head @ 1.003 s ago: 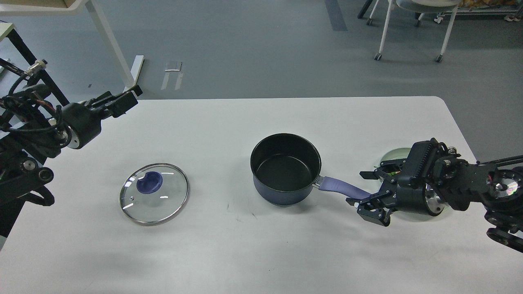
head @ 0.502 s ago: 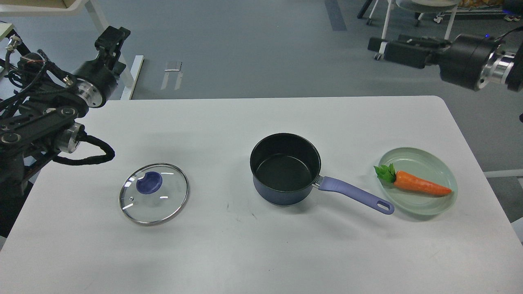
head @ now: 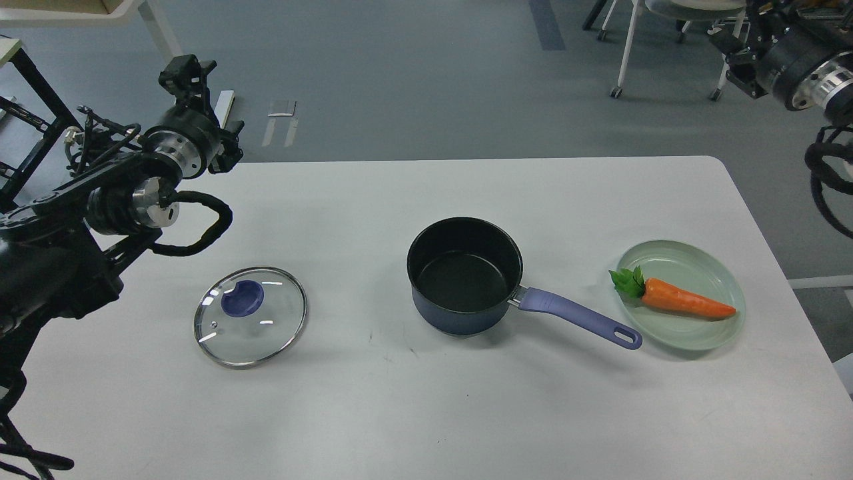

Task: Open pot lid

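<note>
We face a white table [head: 373, 413] with rounded corners on a grey-blue floor [head: 413, 73]; a white-legged chair on castors [head: 666, 47] stands far right, a white desk leg [head: 160, 30] far left

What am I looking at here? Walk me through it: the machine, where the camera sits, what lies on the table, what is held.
This is one picture, taken from a humanoid robot's own head, looking forward and down at a white table. The black jointed limbs at the two sides are its arms. The left gripper is raised above the table's far left corner; the right gripper is up in the top right corner. Both are too dark and small to tell whether they are open or shut, and neither holds anything.

On the table, a glass lid with a blue knob lies flat on the left. In the middle stands an open, empty pot, its purple handle pointing right. At the right, a carrot lies on a pale green plate.
</note>
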You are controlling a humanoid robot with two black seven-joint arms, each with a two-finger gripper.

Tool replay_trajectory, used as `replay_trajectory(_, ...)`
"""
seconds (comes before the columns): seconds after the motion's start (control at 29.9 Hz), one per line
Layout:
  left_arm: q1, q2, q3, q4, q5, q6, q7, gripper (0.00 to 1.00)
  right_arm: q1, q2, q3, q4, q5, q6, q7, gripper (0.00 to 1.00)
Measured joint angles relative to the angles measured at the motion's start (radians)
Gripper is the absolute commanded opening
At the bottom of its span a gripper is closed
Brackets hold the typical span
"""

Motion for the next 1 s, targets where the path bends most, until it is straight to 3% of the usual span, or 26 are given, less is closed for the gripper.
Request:
replay_trajectory(0.33, 0.009, -0.077, -0.007, 0.172, -0.113, -0.101, 0.004, 0.99, -0.015, 0.285, 0.144, -0.29, 0.429, 0.001, -0.003, 1.0)
replay_trajectory(0.5, 0.019, -0.112, -0.008, 0.199, -0.157, -0.12, 0.002, 1.0, -0.021, 0.388, 0.263, -0.393, 0.555, 0.007, -0.016, 0.99)
replay_trajectory(0.84, 0.073, -0.165, -0.062, 0.192, -0.219, -0.243, -0.003, 1.0, -0.113, 0.485, 0.382, -0.387, 0.619, 0.103, -0.034, 1.0)
replay_trajectory(1.0, 0.074, -0.153, -0.13, 0.168, -0.218, -0.312, -0.026, 1.0, -0.158, 0.466, 0.352, -0.286, 0.615, 0.137, -0.034, 1.0)
